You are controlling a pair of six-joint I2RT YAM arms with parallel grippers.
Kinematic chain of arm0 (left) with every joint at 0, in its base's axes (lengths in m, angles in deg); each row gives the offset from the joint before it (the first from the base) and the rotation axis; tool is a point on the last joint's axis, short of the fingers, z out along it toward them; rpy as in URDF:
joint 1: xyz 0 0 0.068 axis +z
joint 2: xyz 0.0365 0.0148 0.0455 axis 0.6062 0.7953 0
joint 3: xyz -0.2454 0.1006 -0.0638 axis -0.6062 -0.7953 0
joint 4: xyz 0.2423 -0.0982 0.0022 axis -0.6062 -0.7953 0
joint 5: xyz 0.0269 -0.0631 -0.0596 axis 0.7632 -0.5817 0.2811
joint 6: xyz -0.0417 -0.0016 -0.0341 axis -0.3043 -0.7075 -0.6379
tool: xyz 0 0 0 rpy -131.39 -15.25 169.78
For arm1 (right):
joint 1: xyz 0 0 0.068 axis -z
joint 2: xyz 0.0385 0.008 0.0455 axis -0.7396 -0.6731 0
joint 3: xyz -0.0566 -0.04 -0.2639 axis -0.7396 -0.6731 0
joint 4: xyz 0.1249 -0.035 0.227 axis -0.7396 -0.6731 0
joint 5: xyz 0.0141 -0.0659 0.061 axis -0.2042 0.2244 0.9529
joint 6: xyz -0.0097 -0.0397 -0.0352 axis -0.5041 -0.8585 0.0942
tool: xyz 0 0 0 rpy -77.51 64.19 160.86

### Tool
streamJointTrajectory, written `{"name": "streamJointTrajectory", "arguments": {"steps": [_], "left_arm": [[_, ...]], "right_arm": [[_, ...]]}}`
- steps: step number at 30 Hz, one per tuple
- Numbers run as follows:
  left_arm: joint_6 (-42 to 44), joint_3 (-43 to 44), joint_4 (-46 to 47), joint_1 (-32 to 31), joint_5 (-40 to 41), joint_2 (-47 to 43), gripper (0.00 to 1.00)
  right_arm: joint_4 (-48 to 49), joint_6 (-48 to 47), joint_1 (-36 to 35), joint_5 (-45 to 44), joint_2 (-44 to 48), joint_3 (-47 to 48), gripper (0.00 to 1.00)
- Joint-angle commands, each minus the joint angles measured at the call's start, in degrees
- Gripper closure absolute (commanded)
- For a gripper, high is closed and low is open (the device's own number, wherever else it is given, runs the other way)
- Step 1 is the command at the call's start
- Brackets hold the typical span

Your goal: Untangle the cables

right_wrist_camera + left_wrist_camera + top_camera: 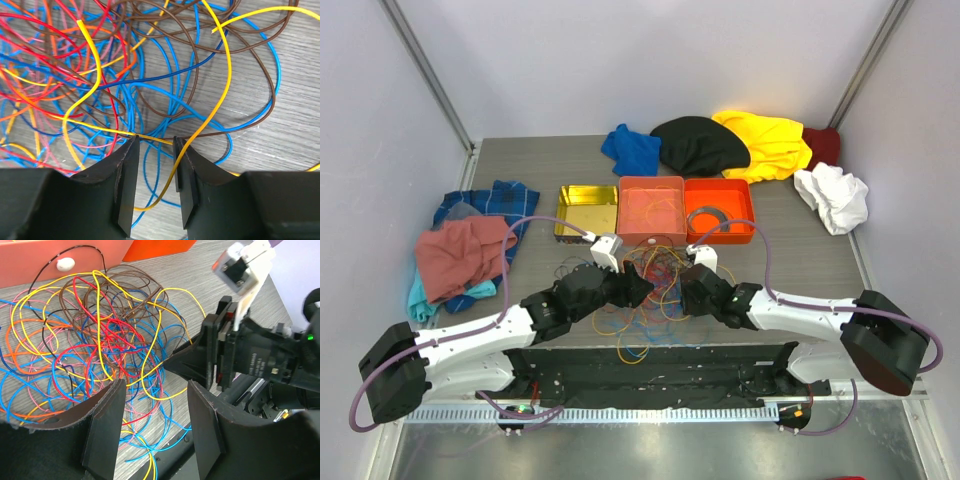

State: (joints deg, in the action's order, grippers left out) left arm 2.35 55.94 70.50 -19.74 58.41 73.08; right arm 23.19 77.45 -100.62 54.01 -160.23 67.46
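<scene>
Top external view showed the cables [655, 290] heaped on the table [540, 160], just near of the salmon tray [650, 181]. Both arms reached low and inward, probably to work the tangle from opposite sides. The left gripper [155, 390] hung open over the heap, holding nothing. The right gripper [156, 142] stood open too, with a yellow strand [212, 115] running loose between its jaws.

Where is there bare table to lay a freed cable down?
Free: the patch right of the orange bin, bordered by the white cloth and the right arm; the back-left strip between the yellow tin, plaid cloth and blue cloth. Crowded: centre front, where the cables sprawl up to the bins.
</scene>
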Motion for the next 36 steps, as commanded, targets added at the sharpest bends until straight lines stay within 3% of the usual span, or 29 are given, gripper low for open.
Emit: {"name": "streamJointTrajectory", "arguments": {"steps": [1, 22, 25, 29, 31, 36], "left_arm": [[-0.70, -0.30, 3.10, -0.25, 0.75, -0.29, 0.44], [-0.96, -0.39, 2.83, -0.25, 0.92, -0.12, 0.44], [-0.96, -0.21, 2.83, -0.25, 0.83, -0.03, 0.44], [-0.88, -0.47, 2.66, -0.25, 0.83, -0.47, 0.44], [-0.96, -0.82, 2.57, -0.33, 1.36, -0.99, 0.44], [-1.14, -1.18, 3.01, -0.33, 1.45, -1.26, 0.44]], "right_arm": [[2.95, -1.49, -0.42, -2.83, -2.02, 0.63, 0.60], [1.45, -2.02, -1.65, -8.29, -6.05, 1.86, 0.55], [0.84, -1.50, -1.57, -7.05, -8.87, 3.09, 0.59], [1.28, -0.79, -1.74, -6.52, -8.35, 2.91, 0.75], [0.58, -0.61, -1.83, -6.87, -6.51, 3.00, 0.82], [-4.34, -0.35, -3.85, -11.00, -0.18, 5.72, 0.89]]}}
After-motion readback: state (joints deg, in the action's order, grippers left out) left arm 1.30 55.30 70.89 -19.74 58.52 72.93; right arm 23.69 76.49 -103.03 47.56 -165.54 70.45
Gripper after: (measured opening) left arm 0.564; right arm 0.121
